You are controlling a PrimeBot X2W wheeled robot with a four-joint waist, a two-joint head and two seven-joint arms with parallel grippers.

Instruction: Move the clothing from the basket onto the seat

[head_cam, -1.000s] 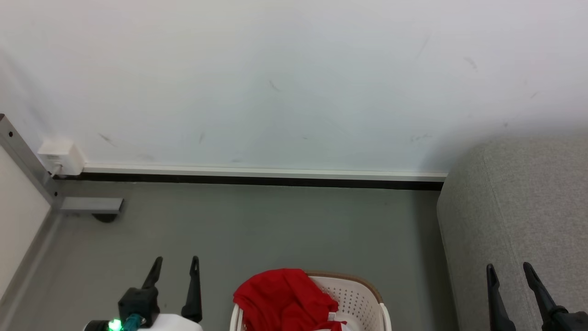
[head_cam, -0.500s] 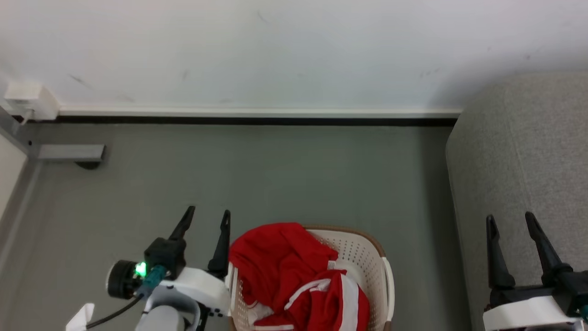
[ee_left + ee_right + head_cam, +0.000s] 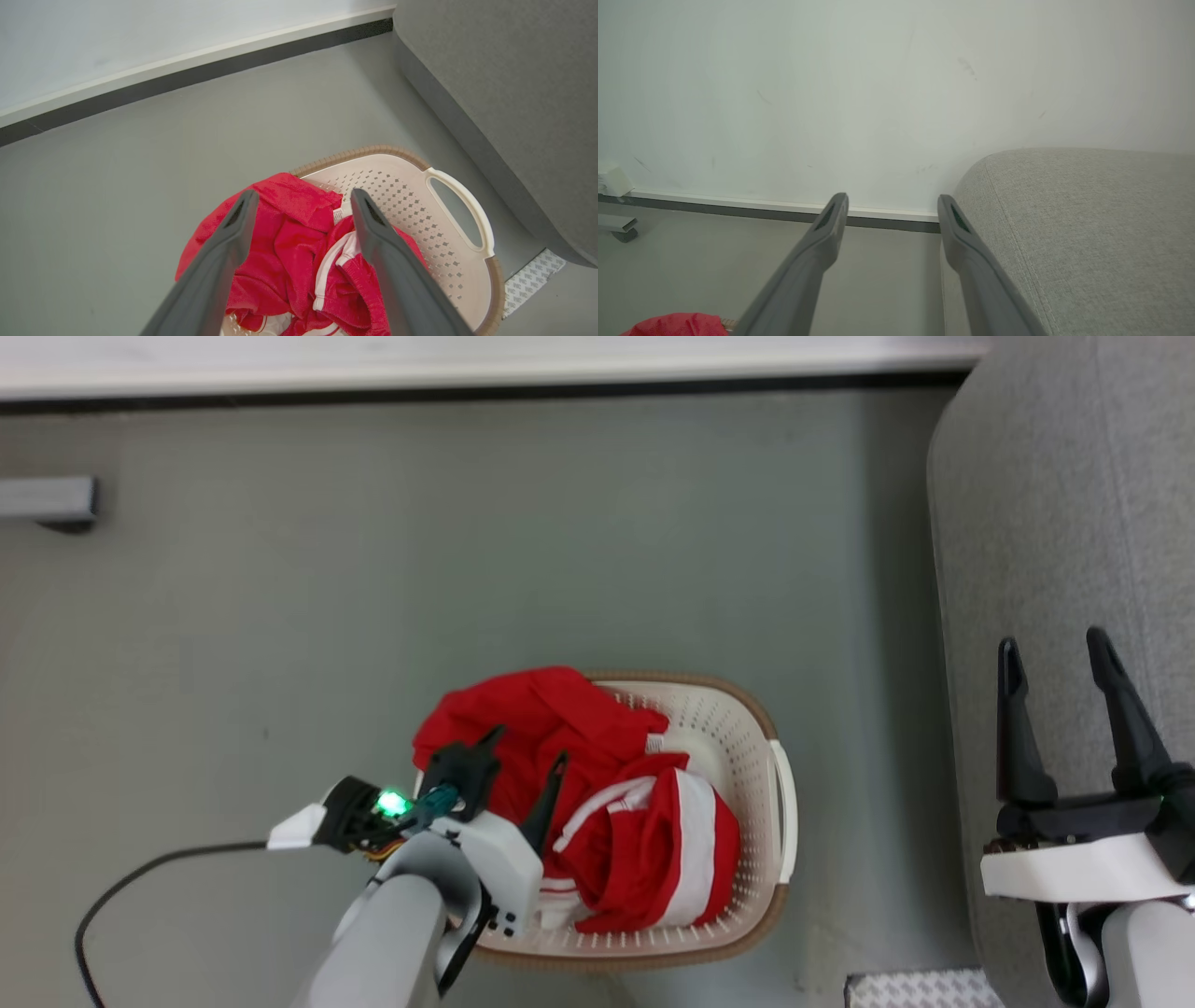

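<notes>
The left gripper [image 3: 528, 747] has its two dark fingers spread apart with nothing between them, poised over the left half of the basket [image 3: 738, 709], tips pointing at the clothing [image 3: 644, 840] without touching it so far as the left wrist view shows. The right gripper [image 3: 1050, 642] is also spread and empty, held over the front edge of the seat [image 3: 1055, 504], well apart from the basket. The clothing lies heaped in the basket: red fabric with white stripe trim, one fold spilling over the far-left rim. A small white tag [image 3: 338, 214] sits at the upper-right edge of the heap, its print too small to read. The basket is cream with rows of small holes, a brown rim and a white side handle [image 3: 782, 812] facing the seat. It stands on the grey floor [image 3: 373, 569], near the seat but not touching it. A green light [image 3: 387, 801] glows on the left wrist, and a black cable [image 3: 121, 887] trails from it across the floor. A pale patterned mat [image 3: 920, 989] lies by the seat's base. In the right wrist view a white wall [image 3: 878, 93] with faint scuffs rises behind the seat.
</notes>
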